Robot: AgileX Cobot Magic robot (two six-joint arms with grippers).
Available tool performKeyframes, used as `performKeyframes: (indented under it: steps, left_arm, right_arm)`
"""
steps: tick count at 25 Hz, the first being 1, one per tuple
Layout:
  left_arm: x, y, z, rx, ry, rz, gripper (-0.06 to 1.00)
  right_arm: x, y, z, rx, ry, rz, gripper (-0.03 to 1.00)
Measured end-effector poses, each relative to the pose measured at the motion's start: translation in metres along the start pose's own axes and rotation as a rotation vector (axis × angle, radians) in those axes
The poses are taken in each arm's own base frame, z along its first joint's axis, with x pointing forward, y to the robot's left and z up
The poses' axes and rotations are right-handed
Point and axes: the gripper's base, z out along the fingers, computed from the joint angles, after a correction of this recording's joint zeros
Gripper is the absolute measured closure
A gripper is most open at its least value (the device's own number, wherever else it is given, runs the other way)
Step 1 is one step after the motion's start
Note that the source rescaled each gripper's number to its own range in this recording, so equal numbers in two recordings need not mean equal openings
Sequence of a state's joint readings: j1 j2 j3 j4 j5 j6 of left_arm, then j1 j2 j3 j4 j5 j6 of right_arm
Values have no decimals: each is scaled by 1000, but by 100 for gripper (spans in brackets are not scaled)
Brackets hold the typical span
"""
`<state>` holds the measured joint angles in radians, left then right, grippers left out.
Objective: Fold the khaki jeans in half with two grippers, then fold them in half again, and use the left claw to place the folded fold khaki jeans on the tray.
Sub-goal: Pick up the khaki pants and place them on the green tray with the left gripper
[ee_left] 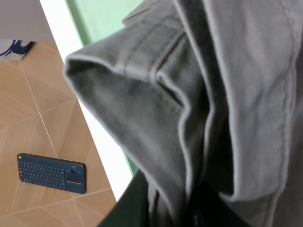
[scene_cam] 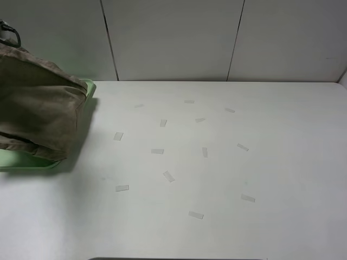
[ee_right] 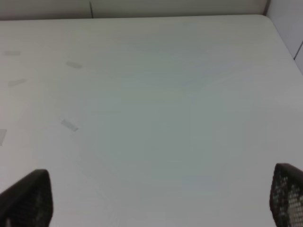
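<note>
The khaki jeans [scene_cam: 38,111] hang as a folded bundle at the far left, their lower edge just above the pale-green tray [scene_cam: 89,86]. Only a black cable loop [scene_cam: 8,35] of the left arm shows above them. In the left wrist view the khaki jeans [ee_left: 208,94] cover the middle and right of the frame, and the dark jaws of my left gripper [ee_left: 165,210] are shut on the fabric, with the tray [ee_left: 102,19] beneath. My right gripper [ee_right: 158,196] is open over bare table, with one fingertip [ee_right: 28,196] at each lower corner of its view and nothing between them.
Several small pieces of tape [scene_cam: 168,176] are stuck across the white table [scene_cam: 271,162]. Grey wall panels stand behind the table. In the left wrist view, beyond the table's left edge, a dark keyboard [ee_left: 52,172] lies on the floor.
</note>
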<state>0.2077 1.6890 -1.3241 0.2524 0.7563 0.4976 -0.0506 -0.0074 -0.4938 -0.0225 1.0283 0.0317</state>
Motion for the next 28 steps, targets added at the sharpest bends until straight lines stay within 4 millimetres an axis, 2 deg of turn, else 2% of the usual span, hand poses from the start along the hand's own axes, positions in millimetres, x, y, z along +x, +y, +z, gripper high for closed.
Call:
performKeyframes:
  steps: [4, 19, 28]
  left_arm:
    - [1, 1, 0, -4, 0, -1, 94]
    - [17, 26, 4, -60, 7, -60, 94]
    - [17, 28, 8, -66, -2, -62, 94]
  right_arm:
    - [0, 0, 0, 0, 0, 0, -3]
    - [0, 0, 0, 0, 0, 0, -3]
    - [0, 0, 0, 0, 0, 0, -3]
